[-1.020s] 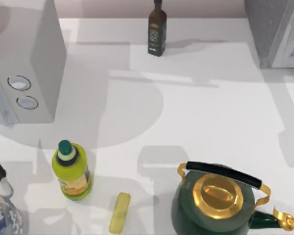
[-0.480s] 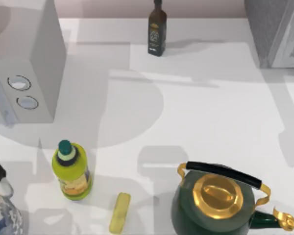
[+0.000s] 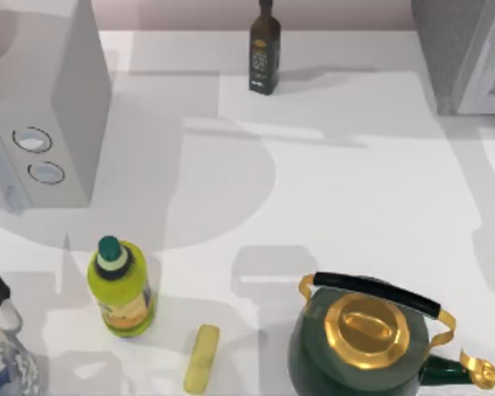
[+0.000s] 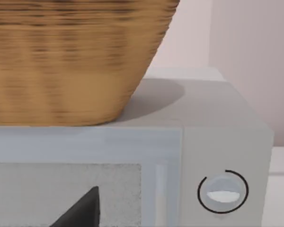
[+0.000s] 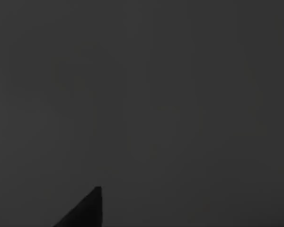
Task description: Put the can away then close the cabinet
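Nearest, in the top view, a dark green kettle (image 3: 359,346) with a gold lid stands at the table's (image 3: 355,190) front edge. To its left lies a small yellow bar (image 3: 201,359), then an upright yellow-green bottle (image 3: 120,289) with a teal cap. A blue-and-white vase (image 3: 4,371) sits at the front left corner.

The left gripper (image 4: 83,210) hangs in front of the microwave (image 4: 199,146), near its round knob (image 4: 222,190). A woven basket (image 4: 71,56) rests on top of the microwave. Whether this gripper is wide or narrow, I cannot tell.

The right wrist view is dark. The tip of the right gripper (image 5: 83,210) pokes in as a black wedge, and I cannot tell its state either.

I cannot tell where the can is, how it looks, or how it lies relative to either gripper.

At the far edge stands a dark glass bottle (image 3: 265,51). The grey cabinet (image 3: 445,49) fills the far right corner. Its pale door panel (image 3: 491,78) sits at the same slant as a second ago, and everything on the table has kept its place.
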### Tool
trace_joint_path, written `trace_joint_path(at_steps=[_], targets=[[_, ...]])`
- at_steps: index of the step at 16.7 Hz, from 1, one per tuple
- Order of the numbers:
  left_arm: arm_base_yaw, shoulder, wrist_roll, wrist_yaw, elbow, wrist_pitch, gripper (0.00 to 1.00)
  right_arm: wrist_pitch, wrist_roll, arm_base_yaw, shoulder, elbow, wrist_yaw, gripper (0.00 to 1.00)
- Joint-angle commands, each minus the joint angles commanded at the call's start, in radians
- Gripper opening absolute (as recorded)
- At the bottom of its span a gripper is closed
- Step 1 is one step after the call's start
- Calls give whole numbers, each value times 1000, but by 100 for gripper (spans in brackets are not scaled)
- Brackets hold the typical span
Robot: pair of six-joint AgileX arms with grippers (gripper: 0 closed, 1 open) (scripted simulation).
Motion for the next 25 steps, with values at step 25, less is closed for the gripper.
trace_joint_path(at_steps=[25], targets=[[0, 0, 0, 0, 0, 0, 100, 627, -14, -101, -1936, -2572, -103, 100]])
